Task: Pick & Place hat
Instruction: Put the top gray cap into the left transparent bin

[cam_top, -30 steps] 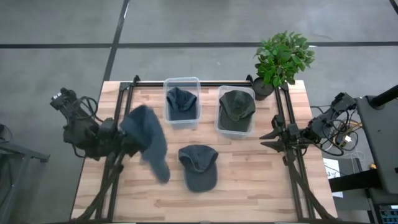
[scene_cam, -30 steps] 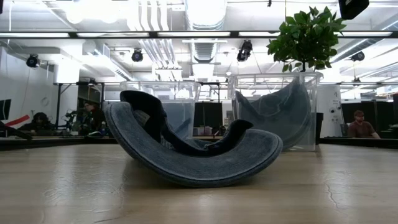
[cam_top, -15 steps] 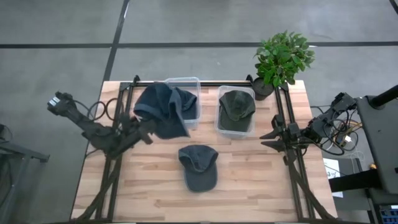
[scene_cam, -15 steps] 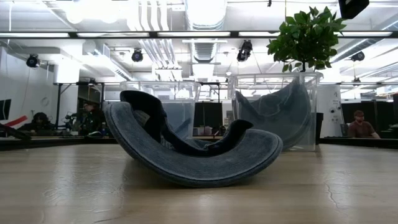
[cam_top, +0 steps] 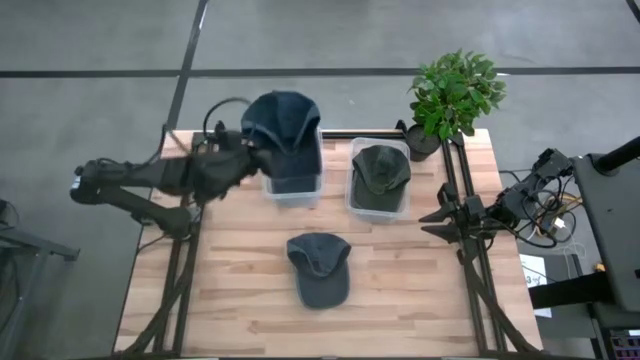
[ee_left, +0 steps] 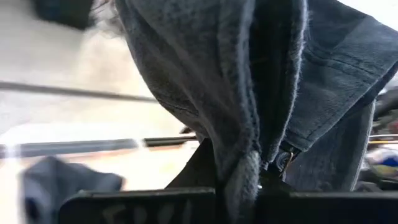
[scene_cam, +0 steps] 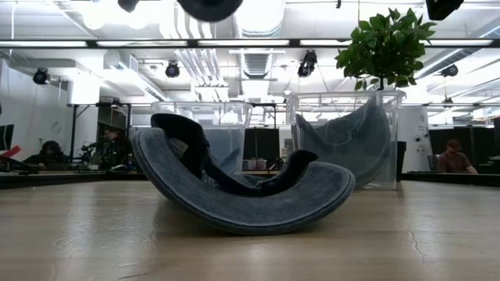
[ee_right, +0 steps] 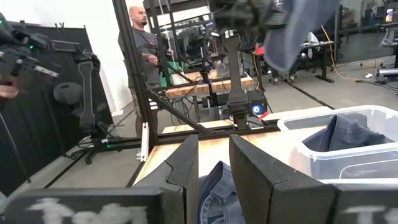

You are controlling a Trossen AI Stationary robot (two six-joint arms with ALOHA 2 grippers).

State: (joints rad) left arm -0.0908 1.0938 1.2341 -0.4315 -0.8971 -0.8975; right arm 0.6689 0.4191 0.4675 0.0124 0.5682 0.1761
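A blue denim hat (cam_top: 285, 118) hangs in the air over the left clear bin (cam_top: 292, 197), with my left gripper (cam_top: 256, 158) shut on it; its lower edge shows at the top of the low view (scene_cam: 209, 6). A second blue hat (cam_top: 320, 268) lies at the middle of the table, crown down, rocking on its curved brim (scene_cam: 242, 199). A dark green hat (cam_top: 380, 172) lies in the right clear bin (cam_top: 380, 211). My right gripper (cam_top: 440, 218) waits at the table's right edge, open, with nothing between its fingers (ee_right: 214, 163). My left gripper pinches a gathered fold of the hat's cloth (ee_left: 241, 163) between its two fingers, several layers together. The fingers reach in about level from the table's left side. The hat is lifted clear, above the left bin, its crown spreading out beyond the fingers.
A potted plant (cam_top: 455, 92) stands at the far right corner. Black frame rails (cam_top: 190, 250) run along the table's left and right sides. Dark cloth shows inside the left bin (cam_top: 290, 183). A person (ee_right: 144, 43) stands in the room beyond the table.
My left gripper has swung from over the table's left part toward the far edge and to the right, turning as it went and staying shut. The blue hat has gone with it, from hanging beside the left rail to a place above the left bin.
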